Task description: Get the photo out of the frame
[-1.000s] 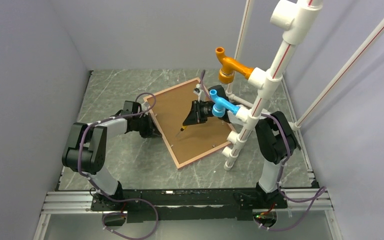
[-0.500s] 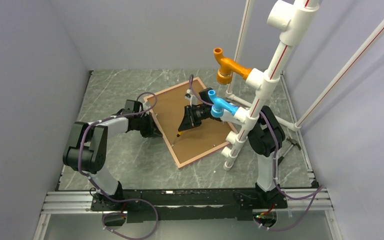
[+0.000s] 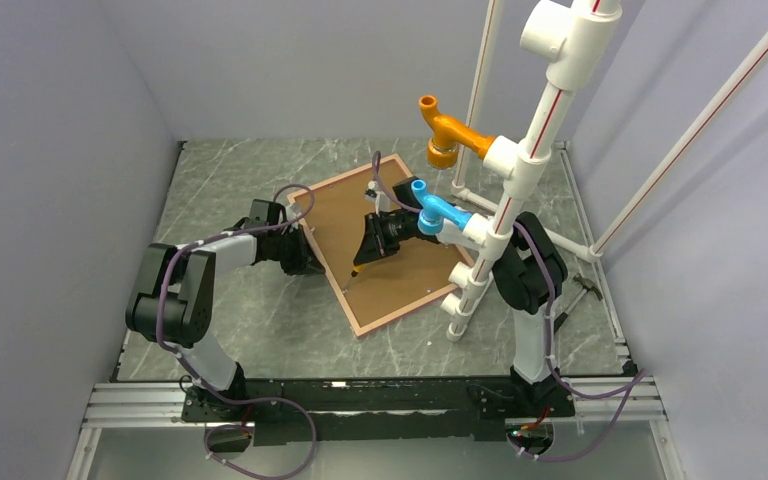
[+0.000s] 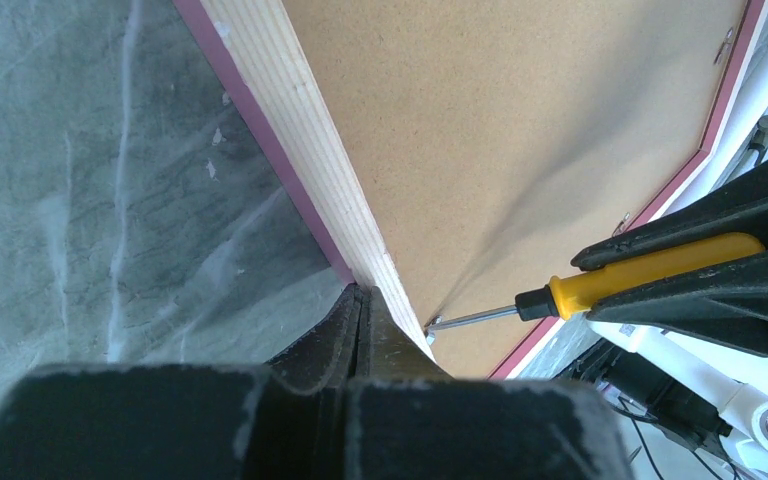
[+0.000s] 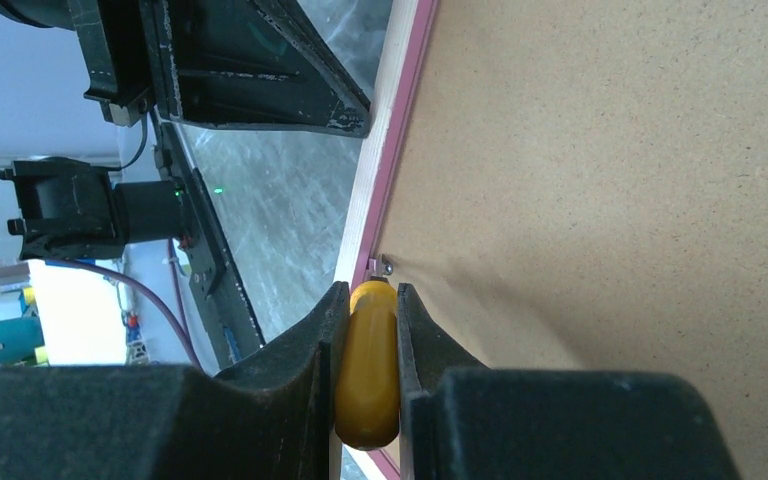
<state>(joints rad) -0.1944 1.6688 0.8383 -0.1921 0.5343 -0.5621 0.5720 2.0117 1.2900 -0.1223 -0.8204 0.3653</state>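
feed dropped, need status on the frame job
Left end effector shut, tips at edge of thin pink wooden picture frame. Right end effector shut on yellow-handled screwdriver, tip at small metal tab. Brown backing board in place; photo hidden.

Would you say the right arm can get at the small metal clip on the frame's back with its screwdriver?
Probably yes: the right gripper holds the screwdriver with its tip at the clip, over bare backing board. The left gripper, at the frame edge nearby, is not in the way.
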